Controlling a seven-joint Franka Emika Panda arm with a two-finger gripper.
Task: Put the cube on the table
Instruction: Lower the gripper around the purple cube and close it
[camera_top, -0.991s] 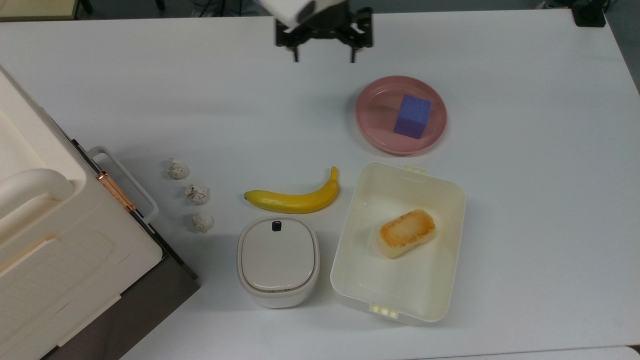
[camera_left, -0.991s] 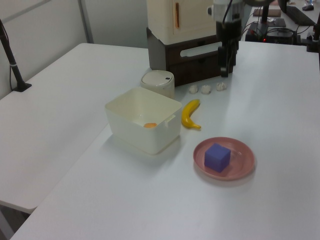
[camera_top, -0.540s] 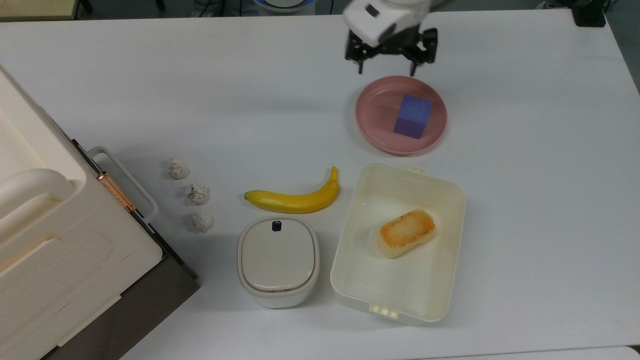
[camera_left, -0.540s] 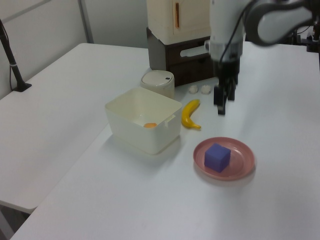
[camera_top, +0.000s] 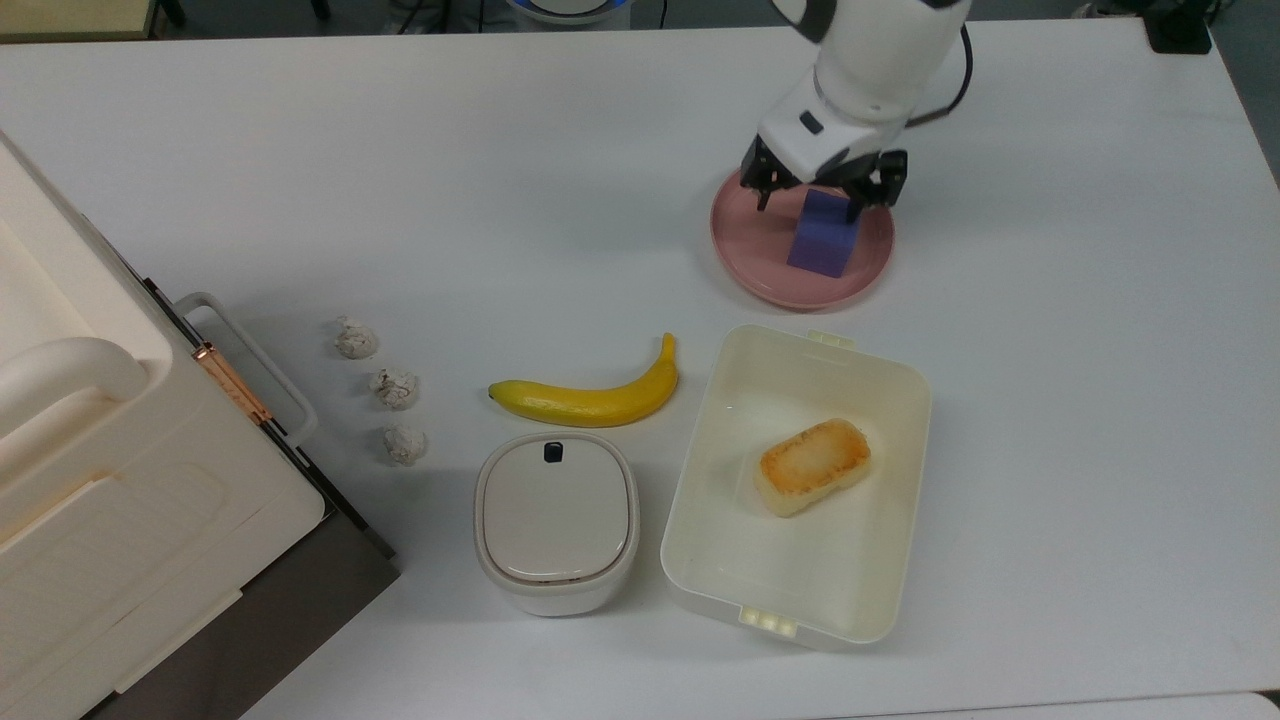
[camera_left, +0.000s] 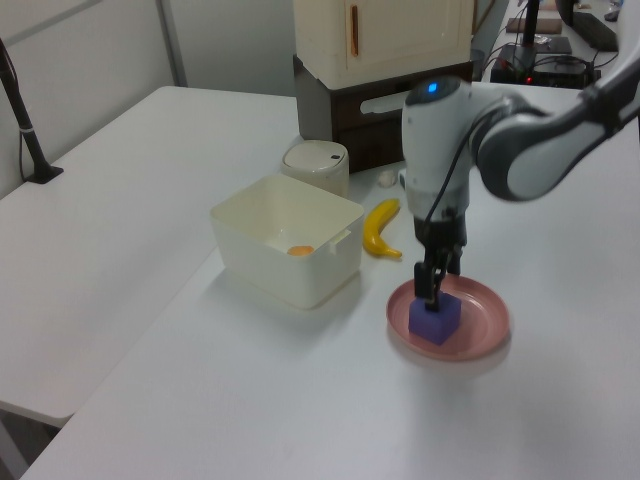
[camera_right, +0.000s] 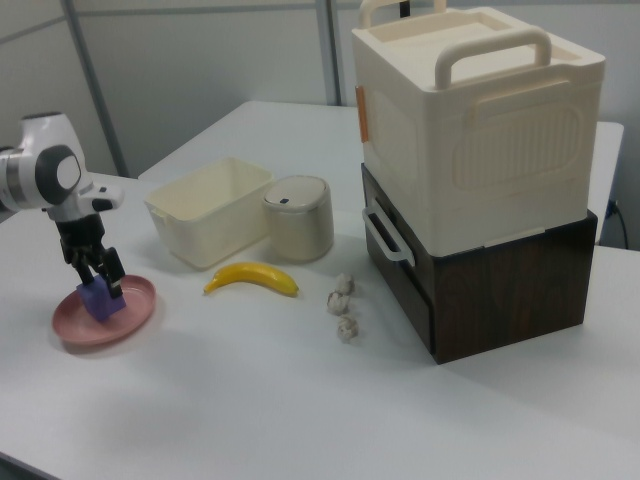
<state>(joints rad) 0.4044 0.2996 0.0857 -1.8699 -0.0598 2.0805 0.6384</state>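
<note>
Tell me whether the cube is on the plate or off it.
On it. The cube sits inside the pink plate, with the hand low over its top.

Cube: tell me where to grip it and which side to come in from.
Grip the cube on two opposite flat side faces, coming straight down from above. It sits flat on the pink plate, whose raised rim would hinder a sideways approach, while the top is free. The gripper already hangs over it, open, fingers either side of its top, so lowering and closing looks workable.
</note>
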